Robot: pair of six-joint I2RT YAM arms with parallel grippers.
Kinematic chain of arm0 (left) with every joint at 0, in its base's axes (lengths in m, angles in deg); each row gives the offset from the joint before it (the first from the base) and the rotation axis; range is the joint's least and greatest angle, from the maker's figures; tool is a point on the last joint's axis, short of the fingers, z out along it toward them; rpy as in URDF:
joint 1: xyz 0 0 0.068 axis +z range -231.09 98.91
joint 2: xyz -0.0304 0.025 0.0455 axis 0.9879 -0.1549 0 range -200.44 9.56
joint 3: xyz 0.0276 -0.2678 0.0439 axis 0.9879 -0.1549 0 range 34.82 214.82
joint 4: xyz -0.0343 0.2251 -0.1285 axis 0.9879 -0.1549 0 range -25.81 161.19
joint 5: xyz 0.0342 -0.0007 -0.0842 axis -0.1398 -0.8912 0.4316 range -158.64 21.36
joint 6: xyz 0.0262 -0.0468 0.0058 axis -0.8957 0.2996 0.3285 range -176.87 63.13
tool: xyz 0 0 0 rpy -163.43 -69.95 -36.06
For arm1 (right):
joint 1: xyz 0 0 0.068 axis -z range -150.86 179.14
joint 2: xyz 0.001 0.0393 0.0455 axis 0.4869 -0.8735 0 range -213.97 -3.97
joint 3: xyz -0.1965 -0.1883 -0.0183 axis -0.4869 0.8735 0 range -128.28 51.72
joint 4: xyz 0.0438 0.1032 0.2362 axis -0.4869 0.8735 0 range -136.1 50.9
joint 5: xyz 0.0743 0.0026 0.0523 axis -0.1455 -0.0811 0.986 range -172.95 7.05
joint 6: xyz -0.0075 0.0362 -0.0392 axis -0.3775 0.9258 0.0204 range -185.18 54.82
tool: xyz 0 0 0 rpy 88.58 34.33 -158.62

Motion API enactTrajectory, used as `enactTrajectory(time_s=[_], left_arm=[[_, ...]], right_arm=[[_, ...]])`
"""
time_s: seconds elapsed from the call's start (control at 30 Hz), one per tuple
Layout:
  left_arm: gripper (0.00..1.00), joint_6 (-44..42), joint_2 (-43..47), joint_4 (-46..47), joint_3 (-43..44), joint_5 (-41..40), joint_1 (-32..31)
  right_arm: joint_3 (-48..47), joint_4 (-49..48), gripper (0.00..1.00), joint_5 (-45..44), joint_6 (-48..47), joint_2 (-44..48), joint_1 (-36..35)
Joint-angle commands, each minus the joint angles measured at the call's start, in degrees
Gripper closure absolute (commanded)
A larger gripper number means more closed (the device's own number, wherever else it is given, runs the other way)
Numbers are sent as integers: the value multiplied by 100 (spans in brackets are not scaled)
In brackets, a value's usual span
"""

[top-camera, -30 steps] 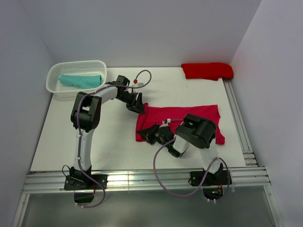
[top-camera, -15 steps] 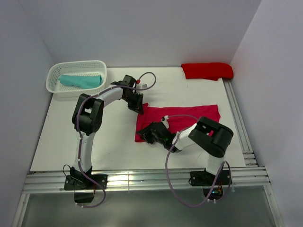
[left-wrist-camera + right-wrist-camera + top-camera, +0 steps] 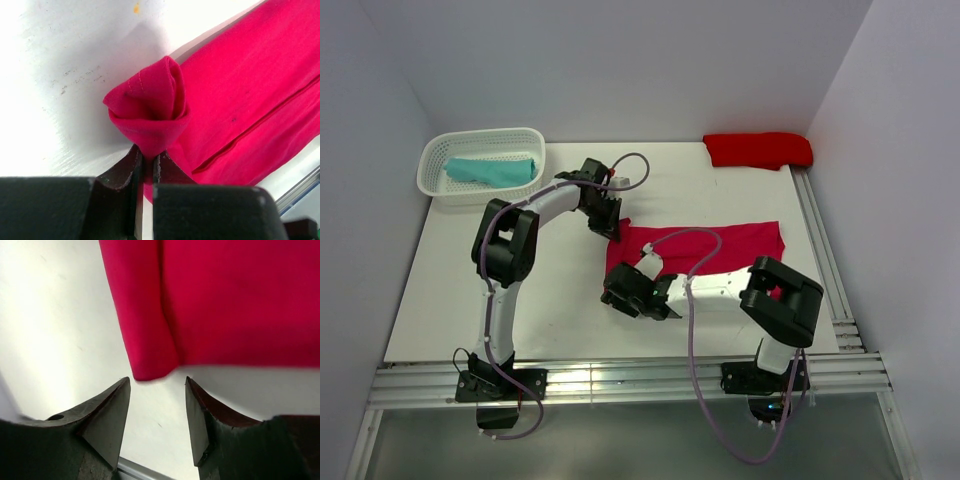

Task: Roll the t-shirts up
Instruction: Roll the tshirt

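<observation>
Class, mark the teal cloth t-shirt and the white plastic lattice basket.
Teal cloth t-shirt [image 3: 492, 171]: top external view, middle of the bundle.
White plastic lattice basket [image 3: 480, 146]: top external view, far wall.

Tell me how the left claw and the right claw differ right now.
The left claw is shut, pinching a bunched corner of the crimson t-shirt; the right claw is open and holds nothing. The left claw sits at the shirt's far left corner, the right claw at its near left corner. Both are at the same shirt's left end.
</observation>
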Motion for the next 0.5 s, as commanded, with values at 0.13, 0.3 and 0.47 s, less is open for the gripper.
enactTrajectory(time_s=[0.13,0.3,0.47], left_arm=[[100,-197,-28,-214,18,-1078,47],[99,-206,7,-267,45,-1052,56],[99,-214,16,-337,115,-1051,47]], right_arm=[[-1406,2547,45,-1118,-645,315,-162],[-2548,3181,47,-1752,-1232,-289,13],[-3727,3672,50,-2358,-1744,-1266,251]])
